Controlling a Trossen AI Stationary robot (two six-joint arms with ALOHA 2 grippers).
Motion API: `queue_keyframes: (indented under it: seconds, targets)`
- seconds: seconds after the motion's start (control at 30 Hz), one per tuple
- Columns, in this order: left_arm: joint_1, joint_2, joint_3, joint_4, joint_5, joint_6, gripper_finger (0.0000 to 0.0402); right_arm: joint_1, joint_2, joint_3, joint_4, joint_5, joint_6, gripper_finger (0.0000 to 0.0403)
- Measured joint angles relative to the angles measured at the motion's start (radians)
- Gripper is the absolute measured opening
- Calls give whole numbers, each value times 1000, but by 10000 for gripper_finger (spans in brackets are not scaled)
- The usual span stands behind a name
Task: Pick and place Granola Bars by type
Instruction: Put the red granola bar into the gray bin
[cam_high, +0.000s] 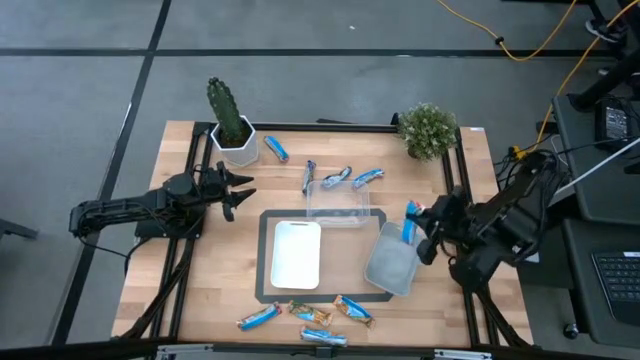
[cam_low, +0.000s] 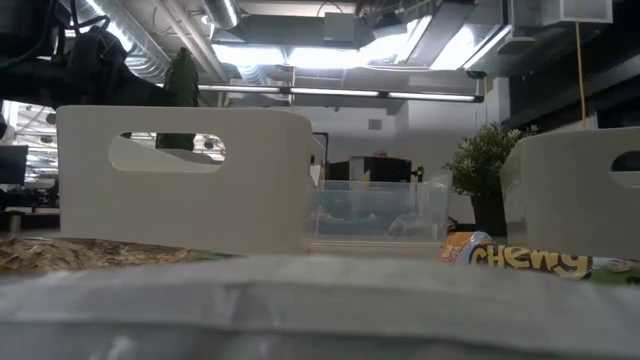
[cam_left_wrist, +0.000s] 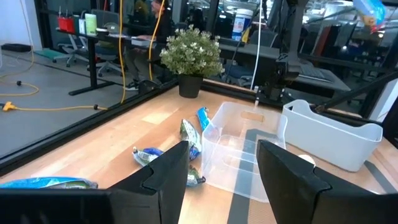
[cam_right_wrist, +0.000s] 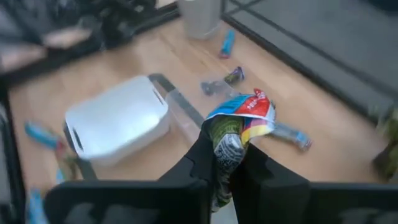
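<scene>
Right wrist view: the right pincer (cam_right_wrist: 225, 163) grips a crinkled blue-red granola bar (cam_right_wrist: 244, 117); the left pincer (cam_left_wrist: 221, 171) hangs open over the wooden desk (cam_high: 220, 270).

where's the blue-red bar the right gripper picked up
In the high view the blue-red bar is pinched in the right gripper on the table's right side, above the far edge of the grey tray, just right of the clear tray.

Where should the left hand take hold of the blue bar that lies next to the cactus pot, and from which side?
Grip the blue bar across its narrow middle, coming straight down from above. It lies flat on the table and slanted, so the fingers should close over its long edges. The cactus pot stands close beside it; keep the open left hand clear of it.
</scene>
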Motion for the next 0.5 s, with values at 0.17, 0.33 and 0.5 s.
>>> queue_keyframes:
  seconds: [0.17,0.33,0.5]
  targets:
    - [0,9,0,1,0,0,182,-40,-90,30,13,-116,-247,36]
    - [0,10,0,1,-7,8,182,-116,-206,30,169,-153,-511,34]
    - [0,10,0,4,-22,7,182,-177,-239,30,237,-242,-614,35]
